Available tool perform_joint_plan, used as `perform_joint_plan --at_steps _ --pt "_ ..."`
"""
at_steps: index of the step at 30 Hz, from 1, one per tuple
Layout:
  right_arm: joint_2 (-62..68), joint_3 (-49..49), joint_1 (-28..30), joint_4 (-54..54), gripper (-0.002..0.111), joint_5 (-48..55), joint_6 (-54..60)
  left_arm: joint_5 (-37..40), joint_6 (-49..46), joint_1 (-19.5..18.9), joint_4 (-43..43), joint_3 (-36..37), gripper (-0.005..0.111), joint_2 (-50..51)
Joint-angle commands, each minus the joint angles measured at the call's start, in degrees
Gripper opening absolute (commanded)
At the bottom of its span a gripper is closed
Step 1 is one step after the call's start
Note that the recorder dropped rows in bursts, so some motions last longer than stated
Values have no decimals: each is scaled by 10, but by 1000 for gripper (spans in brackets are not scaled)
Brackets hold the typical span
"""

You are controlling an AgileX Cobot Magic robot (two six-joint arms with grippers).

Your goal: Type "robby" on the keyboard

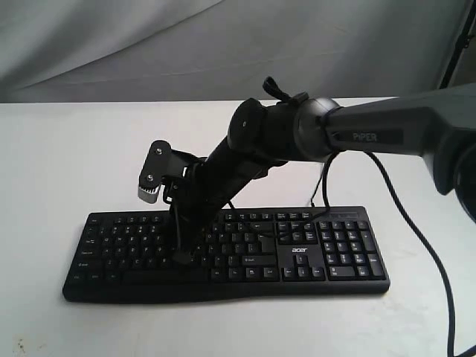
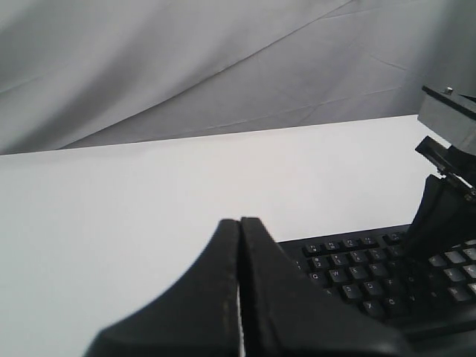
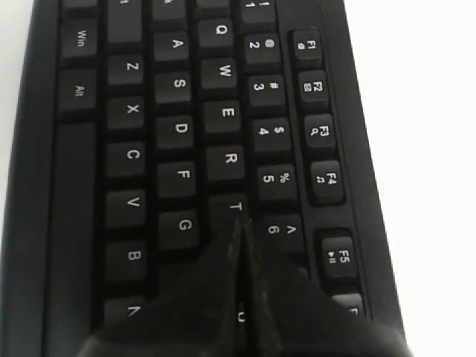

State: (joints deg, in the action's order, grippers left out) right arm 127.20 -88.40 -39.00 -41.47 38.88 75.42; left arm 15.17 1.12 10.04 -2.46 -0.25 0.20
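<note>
The black keyboard (image 1: 335,262) with white-lettered keys and an "acer" logo (image 1: 299,251) lies on the white table. My right arm reaches across it from the right, and my right gripper (image 1: 181,258) points down at the left half of the letter keys. In the right wrist view the right gripper (image 3: 239,224) is shut, its tips at the edge of the T key (image 3: 235,207), close above the keyboard (image 3: 178,126); I cannot tell whether they touch it. My left gripper (image 2: 239,222) is shut and empty, held off the keyboard (image 2: 357,277) beside its left end.
The white table (image 1: 67,156) runs back to a grey cloth backdrop (image 1: 111,44). A thin black cable (image 1: 325,186) leaves the keyboard's back edge. The right arm's own cable (image 1: 416,230) hangs at the right. The right arm's wrist (image 2: 446,201) stands at the edge of the left wrist view.
</note>
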Motion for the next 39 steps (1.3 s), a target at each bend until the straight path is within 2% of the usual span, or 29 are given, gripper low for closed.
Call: perform_joint_plan --at_steps 1,39 --pt "1 -3 3 -4 0 -4 15 -3 2 3 -3 2 0 -2" --pt "14 -3 3 -19 0 -1 35 -3 2 3 -3 2 0 -2"
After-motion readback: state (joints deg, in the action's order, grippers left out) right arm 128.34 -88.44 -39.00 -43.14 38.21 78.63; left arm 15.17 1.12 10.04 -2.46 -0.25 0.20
